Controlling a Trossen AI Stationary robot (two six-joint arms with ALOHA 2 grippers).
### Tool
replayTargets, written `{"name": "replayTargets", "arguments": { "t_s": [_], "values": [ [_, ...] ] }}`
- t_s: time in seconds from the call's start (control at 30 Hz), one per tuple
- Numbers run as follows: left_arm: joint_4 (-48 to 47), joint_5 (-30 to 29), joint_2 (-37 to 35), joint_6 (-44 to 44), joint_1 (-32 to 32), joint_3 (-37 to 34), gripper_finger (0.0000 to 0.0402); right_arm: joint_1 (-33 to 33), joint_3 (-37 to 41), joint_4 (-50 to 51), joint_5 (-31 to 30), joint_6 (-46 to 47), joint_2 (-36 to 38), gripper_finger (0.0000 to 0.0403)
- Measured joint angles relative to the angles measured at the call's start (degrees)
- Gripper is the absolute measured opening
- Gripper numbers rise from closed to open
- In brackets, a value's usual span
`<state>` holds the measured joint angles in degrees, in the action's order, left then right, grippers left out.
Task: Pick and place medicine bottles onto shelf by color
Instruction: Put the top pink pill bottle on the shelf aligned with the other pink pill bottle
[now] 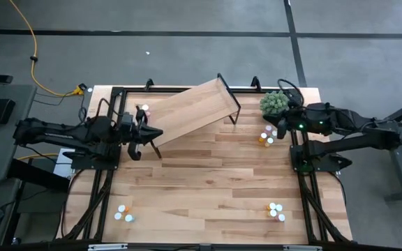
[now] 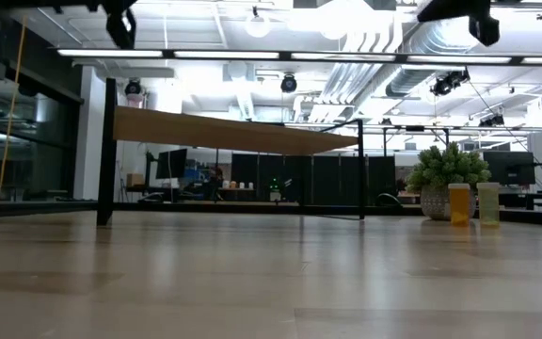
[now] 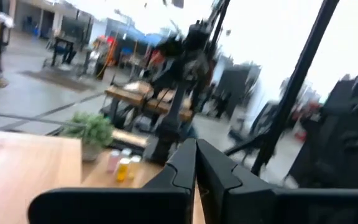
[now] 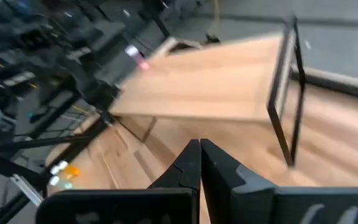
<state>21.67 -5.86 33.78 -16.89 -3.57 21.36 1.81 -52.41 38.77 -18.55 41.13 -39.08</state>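
Bottles (image 1: 123, 213) waited nearest, unsorted; my left gripper (image 1: 145, 132) hung clenched and empty beside the shelf (image 1: 190, 111), right gripper (image 1: 283, 126) likewise shut, empty.

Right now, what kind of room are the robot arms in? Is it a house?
Not a house. It looks like a big workshop or robotics lab. The low view shows exposed ceiling ducts and long strip lights, with monitors on desks behind the table. A yellow cable trails across the bare grey floor.
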Motion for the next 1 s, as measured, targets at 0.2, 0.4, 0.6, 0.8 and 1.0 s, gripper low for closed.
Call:
{"name": "replayTargets", "arguments": {
  "t_s": [0.2,0.4,0.6,0.8,1.0],
  "values": [
    [0.95,0.63,-4.11,-1.89,0.00,-3.12,0.0000,5.83,-6.65,20.95,4.85,5.28,-11.03,0.0055],
    [0.54,1.37,-5.00,-2.02,0.00,-3.12,0.0000,12.43,-7.27,36.86,3.87,8.43,-21.93,0.0157],
    [0.59,1.32,-4.98,-2.49,-0.02,-3.12,0.0000,18.78,-5.23,35.04,4.27,10.78,-28.30,0.0218],
    [0.63,1.23,-4.98,-2.51,-0.02,-3.12,0.0000,23.41,-1.50,29.88,6.41,12.93,-32.57,0.0222],
    [0.62,0.48,-4.98,-2.64,-0.02,-3.12,0.0000,26.97,2.83,21.63,9.02,12.95,-33.78,0.0222]
  ]
}}
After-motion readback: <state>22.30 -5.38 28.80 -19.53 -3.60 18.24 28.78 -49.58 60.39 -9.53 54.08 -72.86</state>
